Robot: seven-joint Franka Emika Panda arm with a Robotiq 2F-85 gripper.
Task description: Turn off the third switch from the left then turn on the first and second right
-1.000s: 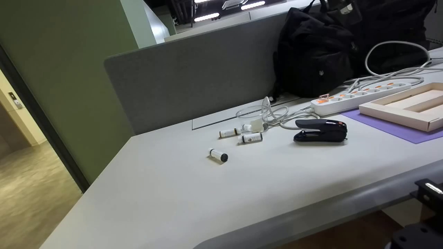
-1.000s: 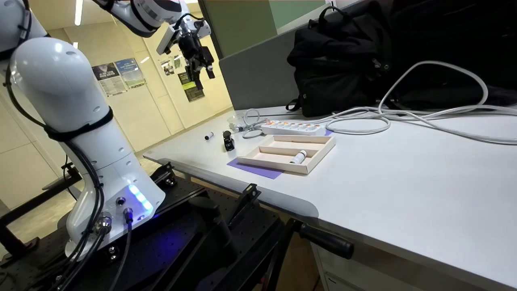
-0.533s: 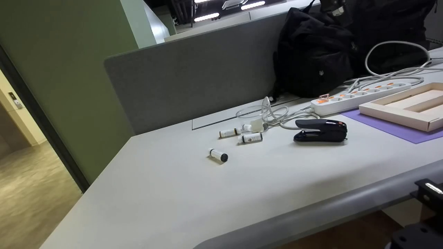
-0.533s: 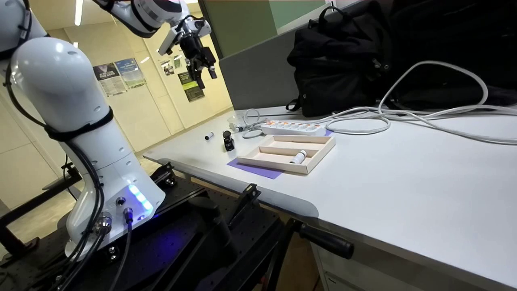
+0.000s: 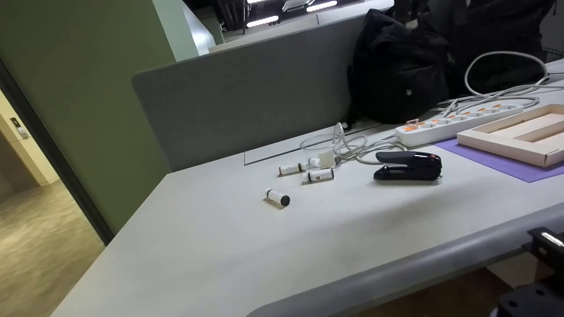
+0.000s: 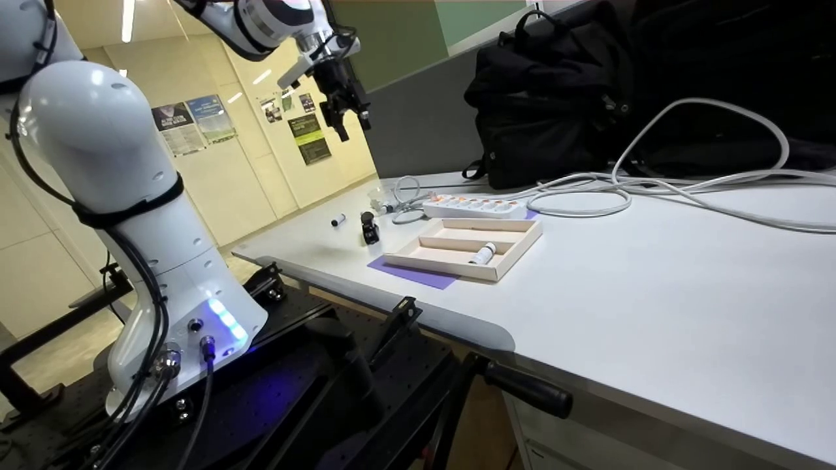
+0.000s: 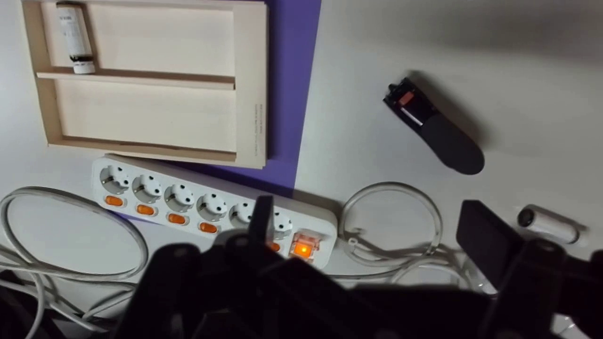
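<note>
Pincer (image 6: 354,128) agape in mid-air, well apart from the power strip (image 6: 473,208)

In the wrist view, a stapler (image 7: 440,134) is lying at two o'clock from the power strip (image 7: 195,205); a tray (image 7: 250,89) at eleven is holding a bottle (image 7: 75,37).

Holds the hand (image 6: 354,128), with fingers (image 6: 341,129) spread, well above the desk (image 6: 653,294). Set out there, a white power strip (image 6: 470,211) with orange switches (image 6: 462,199), just behind a two-compartment wooden tray (image 6: 450,267); in its nearer half, a white vial (image 6: 483,253). Partly beneath, a purple sheet (image 6: 415,273). Farther back, a black backpack (image 6: 542,111).
</note>
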